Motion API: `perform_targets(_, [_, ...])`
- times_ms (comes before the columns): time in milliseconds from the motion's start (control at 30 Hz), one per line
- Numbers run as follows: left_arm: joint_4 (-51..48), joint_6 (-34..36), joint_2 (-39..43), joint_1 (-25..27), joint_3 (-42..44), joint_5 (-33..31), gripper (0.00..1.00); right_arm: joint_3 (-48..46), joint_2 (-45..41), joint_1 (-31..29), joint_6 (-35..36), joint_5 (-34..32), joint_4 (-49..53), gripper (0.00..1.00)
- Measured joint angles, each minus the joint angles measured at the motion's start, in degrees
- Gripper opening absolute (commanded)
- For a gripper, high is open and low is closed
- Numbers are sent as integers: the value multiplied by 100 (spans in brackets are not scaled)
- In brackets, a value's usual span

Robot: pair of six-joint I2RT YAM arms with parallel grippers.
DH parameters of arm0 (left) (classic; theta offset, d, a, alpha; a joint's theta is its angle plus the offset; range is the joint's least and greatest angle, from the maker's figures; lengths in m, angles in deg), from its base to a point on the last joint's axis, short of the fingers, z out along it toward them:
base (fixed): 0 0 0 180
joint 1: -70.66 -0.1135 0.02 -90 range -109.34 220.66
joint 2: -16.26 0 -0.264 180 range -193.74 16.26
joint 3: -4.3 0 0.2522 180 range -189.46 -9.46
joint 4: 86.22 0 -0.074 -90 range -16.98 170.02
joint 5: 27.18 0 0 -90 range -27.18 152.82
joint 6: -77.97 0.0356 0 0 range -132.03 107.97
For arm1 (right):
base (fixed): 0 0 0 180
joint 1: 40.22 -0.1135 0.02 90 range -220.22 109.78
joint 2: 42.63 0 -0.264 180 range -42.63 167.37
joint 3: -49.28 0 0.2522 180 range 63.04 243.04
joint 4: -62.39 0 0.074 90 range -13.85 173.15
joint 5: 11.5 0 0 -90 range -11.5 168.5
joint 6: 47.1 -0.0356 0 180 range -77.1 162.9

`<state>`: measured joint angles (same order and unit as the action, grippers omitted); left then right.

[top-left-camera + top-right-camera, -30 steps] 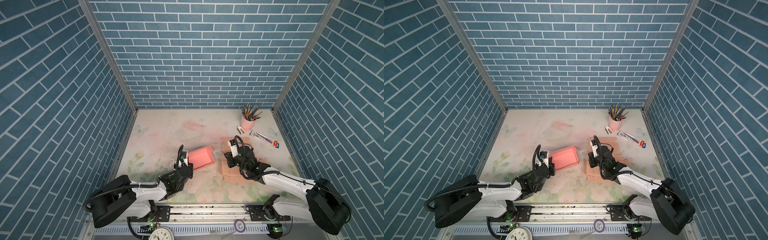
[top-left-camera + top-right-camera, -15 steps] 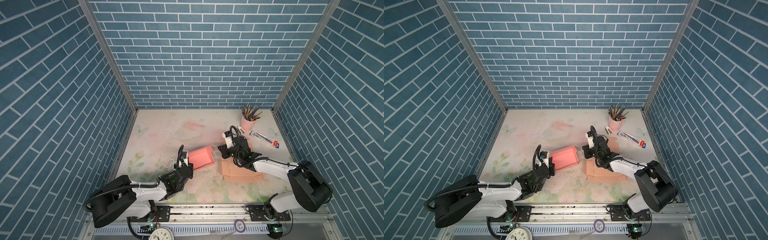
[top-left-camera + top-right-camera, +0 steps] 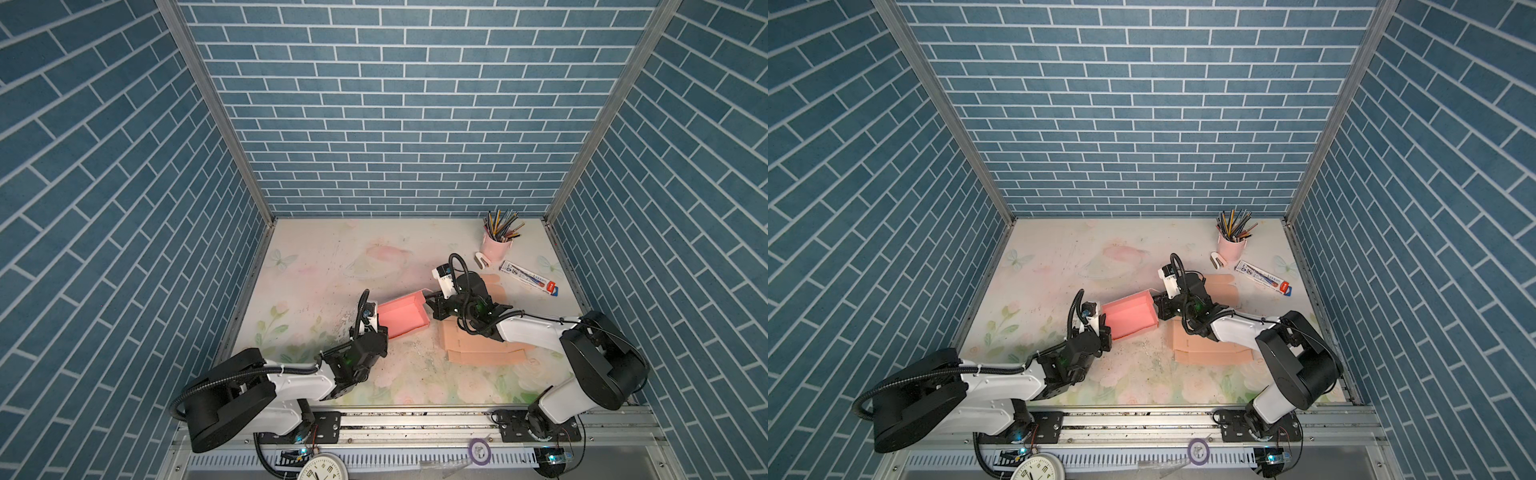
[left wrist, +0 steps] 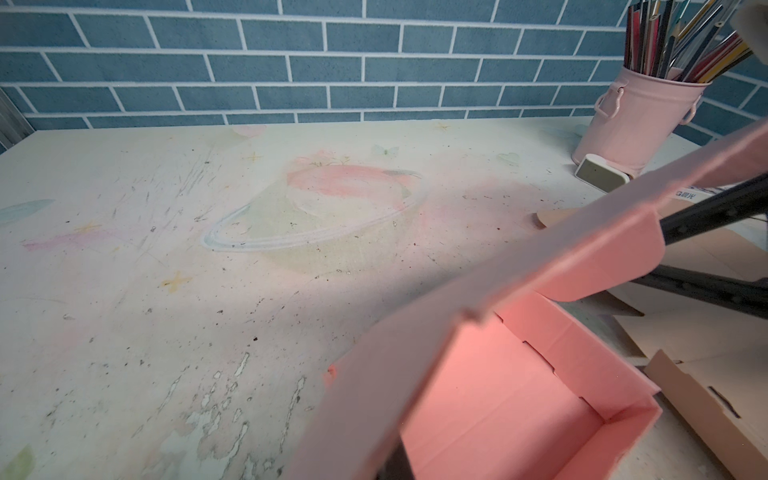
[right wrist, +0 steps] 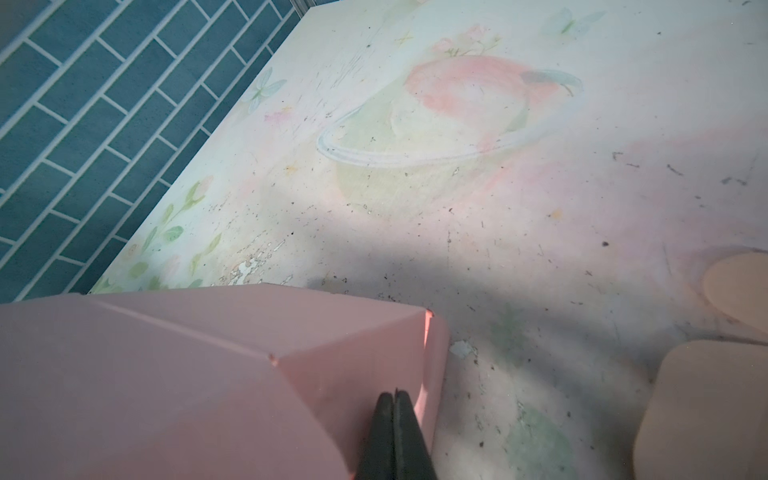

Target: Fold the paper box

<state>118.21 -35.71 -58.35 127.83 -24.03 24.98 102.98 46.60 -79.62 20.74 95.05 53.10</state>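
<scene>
The pink paper box [image 3: 401, 318] [image 3: 1128, 313] lies open-topped mid-table, long walls up. My left gripper [image 3: 380, 330] [image 3: 1105, 330] sits at its near-left corner, shut on a long wall [image 4: 415, 345]; only a dark finger edge [image 4: 392, 461] shows under that wall. My right gripper [image 3: 432, 307] [image 3: 1158, 305] is at the box's right end, shut, with its tips [image 5: 392, 395] pressed against the outside of the pink end flap [image 5: 353, 374]. In the left wrist view that flap [image 4: 602, 257] stands bent inward and hides the right fingertips.
Flat tan cardboard blanks [image 3: 478, 345] [image 4: 715, 407] lie under and right of my right arm. A pink pencil cup [image 3: 496, 245] [image 4: 636, 116], a small white stapler [image 3: 482, 259] and a long printed packet [image 3: 530, 278] sit at the back right. Brick walls enclose three sides.
My right gripper swung left from above the tan cardboard to the pink box's right end and closed. The left arm and the box stayed put.
</scene>
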Motion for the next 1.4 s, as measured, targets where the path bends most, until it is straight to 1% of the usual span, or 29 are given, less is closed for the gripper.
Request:
perform_targets(300, [-15,-2,-57,33,-39,-50,1,50,66,-122,-7,-114,-9,4])
perform_targets(500, [-15,-11,-232,63,-118,-87,1,-136,-20,-186,-7,-214,-9,4])
perform_targets(700, [-520,-155,-330,96,-527,-92,1,-267,-225,-234,-4,-444,-7,4])
perform_targets(900, [-396,-225,-741,140,-581,-225,1,-595,-538,-385,-7,-664,-15,4])
perform_targets(1100, [-39,-243,-1213,437,-579,-374,1,-1049,-841,-525,-15,-774,-79,5])
perform_targets(1167, [-13,-247,-1285,520,-579,-402,0,-1211,-984,-560,-39,-800,-116,9])
perform_targets(1300, [-4,-271,-1318,570,-579,-437,1,-1611,-1464,-575,-175,-916,-146,28])
perform_targets(1400, [-7,-282,-1318,579,-577,-444,0,-2004,-2037,-588,-289,-1045,-118,39])
